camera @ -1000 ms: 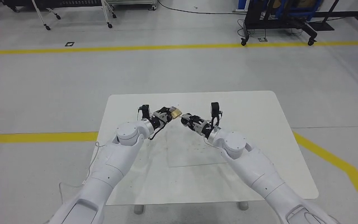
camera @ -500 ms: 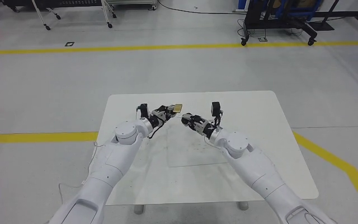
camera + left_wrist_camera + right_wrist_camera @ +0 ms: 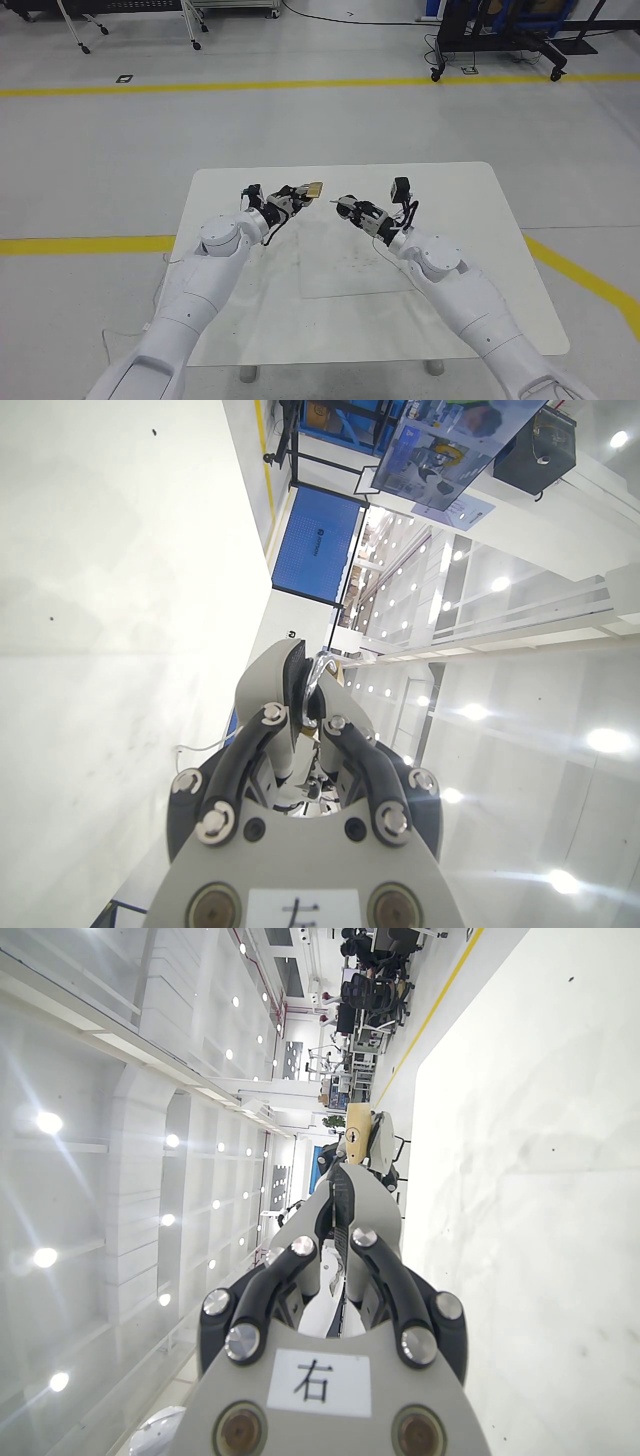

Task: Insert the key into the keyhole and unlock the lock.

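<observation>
A brass padlock (image 3: 314,188) hangs above the white table (image 3: 460,300), held by its silver shackle (image 3: 317,667) in my shut left gripper (image 3: 300,193). In the right wrist view the lock body (image 3: 358,1140) faces me with its keyhole (image 3: 353,1134) towards my right gripper (image 3: 336,1180). That gripper (image 3: 347,205) is shut on a thin metal key (image 3: 330,1215), seen edge-on between the pads. A small gap separates the key's tip from the lock; the two grippers point at each other over the far middle of the table.
A faint rectangular sheet (image 3: 350,270) lies on the table's middle. The table's far edge (image 3: 340,168) runs just beyond the grippers. Yellow floor lines and wheeled stands are farther off on the floor.
The right gripper has drawn back to the right, away from the lock. The left gripper has lifted the lock slightly towards the far edge, so the gap between them has widened.
</observation>
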`<move>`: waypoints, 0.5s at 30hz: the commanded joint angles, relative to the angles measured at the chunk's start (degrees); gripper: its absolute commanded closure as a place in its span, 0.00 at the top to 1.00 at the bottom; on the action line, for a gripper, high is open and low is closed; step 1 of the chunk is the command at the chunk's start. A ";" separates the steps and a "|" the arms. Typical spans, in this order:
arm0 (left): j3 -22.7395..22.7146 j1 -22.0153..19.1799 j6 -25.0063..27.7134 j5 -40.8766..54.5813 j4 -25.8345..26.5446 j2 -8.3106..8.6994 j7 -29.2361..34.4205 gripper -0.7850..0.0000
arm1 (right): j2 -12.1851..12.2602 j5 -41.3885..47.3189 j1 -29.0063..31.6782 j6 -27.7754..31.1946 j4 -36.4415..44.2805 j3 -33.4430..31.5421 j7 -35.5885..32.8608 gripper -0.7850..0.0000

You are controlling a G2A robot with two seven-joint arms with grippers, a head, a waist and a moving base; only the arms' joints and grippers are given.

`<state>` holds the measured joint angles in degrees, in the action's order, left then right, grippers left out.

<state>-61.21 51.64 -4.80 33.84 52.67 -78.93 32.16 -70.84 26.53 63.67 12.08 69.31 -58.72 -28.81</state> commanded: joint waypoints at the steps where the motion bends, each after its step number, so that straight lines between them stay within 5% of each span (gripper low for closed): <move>1: 0.01 0.86 0.25 -0.19 1.10 -0.01 -0.53 0.00 | -0.18 2.37 0.73 0.29 0.79 -0.09 -0.82 0.00; 9: -0.88 1.69 -2.66 5.28 1.65 -0.11 7.20 0.00 | 0.24 -11.47 4.08 9.14 5.23 -1.79 8.85 0.00; 15: -0.03 1.22 -1.87 3.07 1.37 -0.06 10.29 0.00 | 0.16 -17.78 5.96 8.07 8.57 -2.43 15.36 0.00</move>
<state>-61.31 52.91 -6.95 37.06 54.08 -78.99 41.90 -70.65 8.44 69.67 20.51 77.76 -60.83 -13.80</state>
